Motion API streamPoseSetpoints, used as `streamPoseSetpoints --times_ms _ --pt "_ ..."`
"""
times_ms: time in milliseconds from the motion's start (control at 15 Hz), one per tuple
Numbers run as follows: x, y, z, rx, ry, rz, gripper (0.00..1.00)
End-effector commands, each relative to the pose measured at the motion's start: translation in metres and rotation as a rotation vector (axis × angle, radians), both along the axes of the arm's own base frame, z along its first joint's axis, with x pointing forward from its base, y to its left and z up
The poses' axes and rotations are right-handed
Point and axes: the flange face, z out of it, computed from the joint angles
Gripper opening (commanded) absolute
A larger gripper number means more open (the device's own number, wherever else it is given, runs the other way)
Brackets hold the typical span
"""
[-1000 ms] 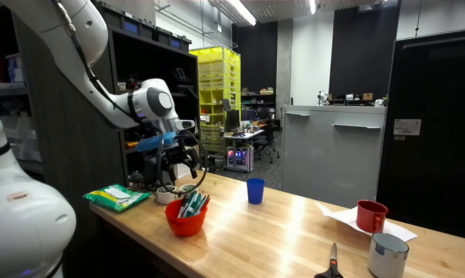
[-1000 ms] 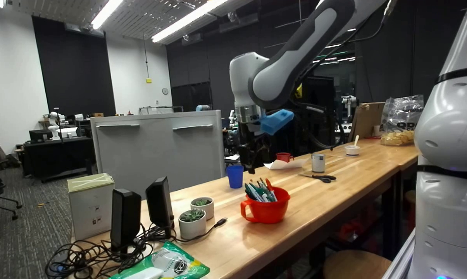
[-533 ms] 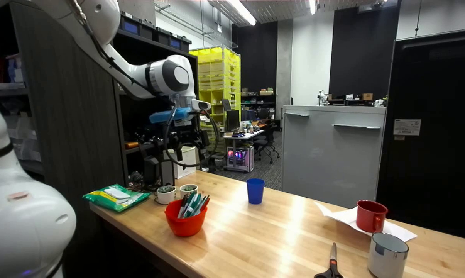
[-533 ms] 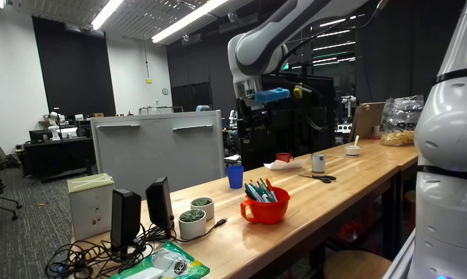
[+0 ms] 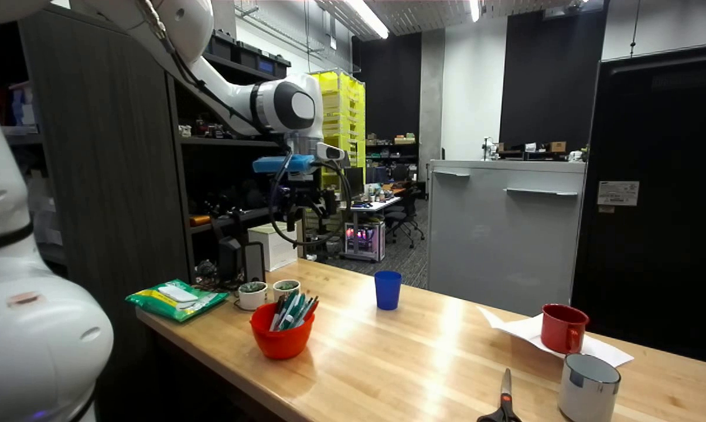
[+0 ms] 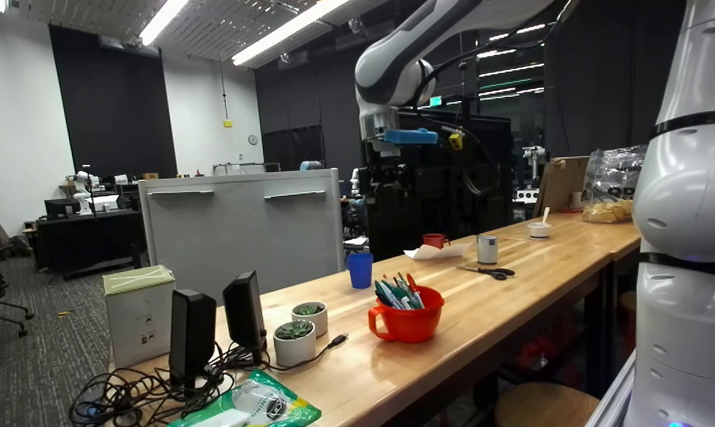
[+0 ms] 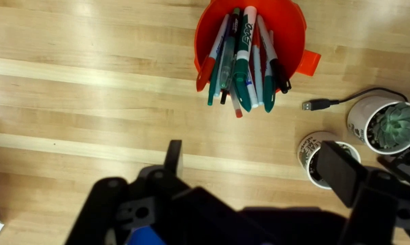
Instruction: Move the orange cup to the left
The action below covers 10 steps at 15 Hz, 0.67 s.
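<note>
The orange cup, squat and red-orange with several pens, stands upright on the table in both exterior views. Its handle shows in an exterior view and in the wrist view, where the cup is at the top, partly cut off by the frame's edge. My gripper is raised well above the table in both exterior views, apart from the cup. In the wrist view its fingers are wide apart, with bare wood and part of a plant pot seen between and behind them. It holds nothing.
A blue cup stands beyond the orange cup. Two potted succulents, black speakers, cables and a green packet lie near the table's end. A red mug, white can and scissors are further along.
My gripper has risen away from above the orange cup and plants, moved right in an exterior view, and levelled from a tilt. The orange cup and other objects have not moved.
</note>
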Motion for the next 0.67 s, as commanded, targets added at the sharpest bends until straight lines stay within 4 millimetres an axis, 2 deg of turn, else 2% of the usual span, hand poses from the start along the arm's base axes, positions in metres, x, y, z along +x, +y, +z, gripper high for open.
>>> streamPoseSetpoints --times_ms 0,600 --pt "0.019 -0.021 0.001 0.017 -0.025 -0.085 1.00" --pt "0.047 -0.089 0.001 0.006 -0.074 -0.230 1.00"
